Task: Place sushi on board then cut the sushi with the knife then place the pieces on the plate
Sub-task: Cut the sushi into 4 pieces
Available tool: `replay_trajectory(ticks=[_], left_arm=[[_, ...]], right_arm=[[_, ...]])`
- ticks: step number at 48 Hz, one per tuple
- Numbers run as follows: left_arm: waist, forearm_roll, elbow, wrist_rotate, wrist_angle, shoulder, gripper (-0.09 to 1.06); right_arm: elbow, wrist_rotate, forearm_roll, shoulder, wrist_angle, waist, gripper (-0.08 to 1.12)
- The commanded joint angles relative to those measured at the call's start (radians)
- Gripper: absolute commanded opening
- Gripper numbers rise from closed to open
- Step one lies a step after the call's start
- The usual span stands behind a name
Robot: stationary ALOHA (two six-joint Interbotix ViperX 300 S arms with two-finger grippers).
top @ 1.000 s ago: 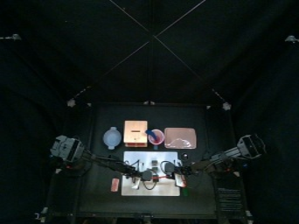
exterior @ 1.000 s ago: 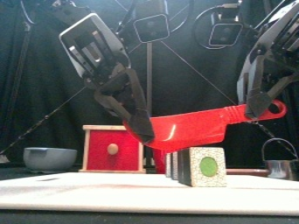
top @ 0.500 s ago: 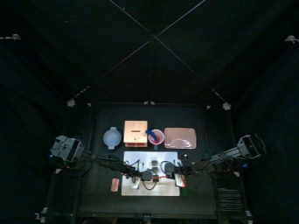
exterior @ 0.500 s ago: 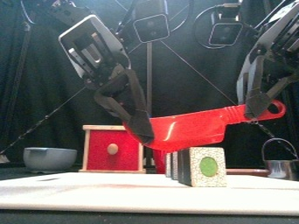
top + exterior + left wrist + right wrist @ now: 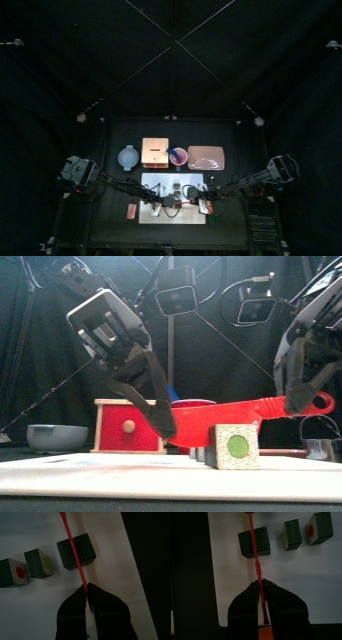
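Note:
Both grippers hold a red toy knife tilted over the white cutting board. My left gripper is shut on the blade's tip. At the other end, my right gripper is shut on the handle. The blade's edge is down in a dark green sushi block with a green centre. In the left wrist view the blade runs across one block, and two more blocks lie apart beside it. The right wrist view shows the same row.
Behind the board stand a wooden box with a red drawer front, a blue-grey bowl on the left and a small metal pail on the right. The top view shows the pink tray and a red cup at the back.
The knife has come down, still tilted with its handle high, into the sushi block. Both grippers lowered with it.

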Motion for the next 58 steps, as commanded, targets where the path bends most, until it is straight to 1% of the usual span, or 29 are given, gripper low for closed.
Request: replay_trajectory(ticks=[1, 6, 11, 19, 22, 26, 31, 37, 40, 44, 46, 52, 54, 58], left_arm=[[-0.018, -0.002, -0.012, 0.005, 0.002, -0.002, 0.40], [-0.018, -0.006, -0.014, 0.000, -0.003, 0.006, 0.40], [-0.023, -0.020, -0.014, 0.003, -0.005, 0.015, 0.40], [-0.026, -0.032, -0.014, 0.003, -0.005, 0.017, 0.40], [-0.031, -0.037, -0.014, 0.003, -0.005, 0.017, 0.40], [-0.040, -0.054, -0.014, 0.005, -0.005, 0.012, 0.40], [-0.052, -0.064, -0.015, 0.005, -0.003, 0.005, 0.40], [-0.063, -0.064, -0.015, 0.003, 0.000, -0.003, 0.40], [-0.063, -0.066, -0.015, 0.005, 0.002, -0.005, 0.40], [-0.063, -0.063, -0.015, 0.006, 0.002, -0.006, 0.40], [-0.060, -0.057, -0.018, 0.006, 0.002, -0.008, 0.40], [-0.055, -0.044, -0.038, 0.008, 0.002, -0.034, 0.41], [-0.055, -0.035, -0.040, 0.008, 0.002, -0.043, 0.42], [-0.054, 0.000, -0.035, 0.006, 0.005, -0.075, 0.44]], right_arm=[[-0.006, 0.003, 0.017, 0.012, -0.005, -0.003, 0.47], [-0.009, 0.003, 0.031, 0.038, -0.025, -0.002, 0.47], [-0.011, 0.003, 0.044, 0.058, -0.041, 0.008, 0.47], [-0.017, 0.003, 0.069, 0.072, -0.048, 0.025, 0.47], [-0.018, 0.003, 0.078, 0.072, -0.048, 0.034, 0.47], [-0.026, 0.003, 0.094, 0.071, -0.049, 0.048, 0.47], [-0.037, 0.003, 0.107, 0.072, -0.049, 0.067, 0.47], [-0.048, 0.003, 0.120, 0.071, -0.048, 0.081, 0.47], [-0.049, 0.003, 0.123, 0.071, -0.046, 0.086, 0.47], [-0.052, 0.003, 0.115, 0.066, -0.035, 0.083, 0.47], [-0.055, 0.002, 0.110, 0.060, -0.028, 0.078, 0.47], [-0.061, -0.005, 0.087, 0.026, -0.002, 0.077, 0.47], [-0.064, -0.006, 0.077, 0.009, 0.011, 0.074, 0.47], [-0.069, -0.005, 0.058, -0.029, 0.040, 0.069, 0.47]])
